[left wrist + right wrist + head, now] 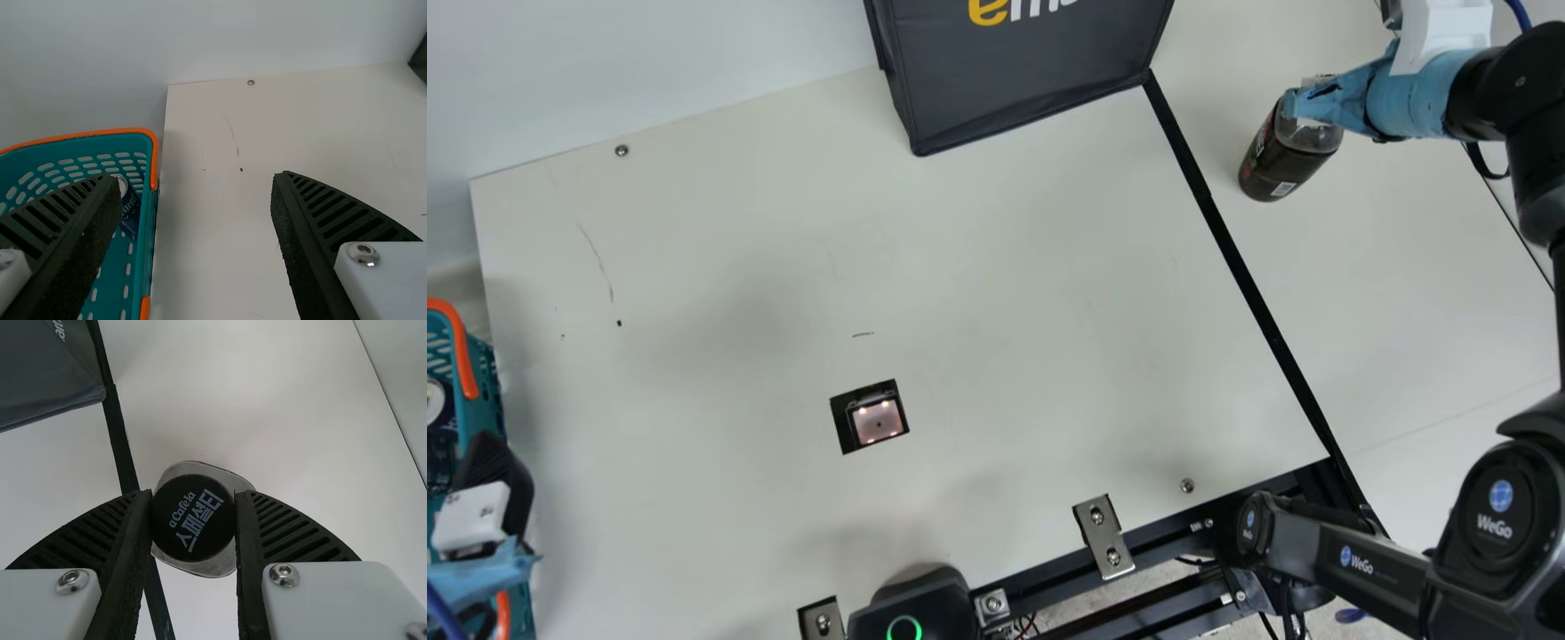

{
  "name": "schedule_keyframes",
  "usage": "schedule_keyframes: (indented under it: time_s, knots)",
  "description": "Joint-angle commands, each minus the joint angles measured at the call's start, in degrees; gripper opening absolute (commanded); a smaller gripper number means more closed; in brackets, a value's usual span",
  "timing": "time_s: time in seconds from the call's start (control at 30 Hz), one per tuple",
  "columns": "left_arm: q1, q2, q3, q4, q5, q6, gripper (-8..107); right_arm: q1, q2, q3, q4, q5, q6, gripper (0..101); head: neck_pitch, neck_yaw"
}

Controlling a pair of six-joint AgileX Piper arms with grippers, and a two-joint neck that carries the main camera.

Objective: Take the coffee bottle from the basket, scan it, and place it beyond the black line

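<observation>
The robot's right gripper holds the coffee bottle by its black cap at the right of the cream counter, its two ribbed fingers closed on opposite sides. The bottle is tilted and beyond the black line, apart from the strip. At far left, the left gripper is at the teal, orange-rimmed basket, its fingers spread wide with nothing between them. A lit scanner sits in the counter between the arms, and a dark fabric bag stands at the line's far end.
</observation>
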Motion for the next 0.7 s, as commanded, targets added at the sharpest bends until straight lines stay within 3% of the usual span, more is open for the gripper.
schedule_keyframes:
  time_s: [0.0,0.4,0.67]
  knots:
    - [0.0,0.0,0.0,0.0,0.0,0.0,90,-0.1,0.0,0.2,-0.3,0.3,0.0,49,-1.5,-0.1]
    - [0.0,0.0,0.0,0.0,0.0,0.0,90,-0.4,-1.1,0.8,-0.8,0.3,0.5,89,-1.5,-0.1]
    - [0.0,0.0,0.0,0.0,0.0,0.0,90,-0.7,-2.9,0.1,-0.3,1.4,0.2,91,-1.5,-0.1]
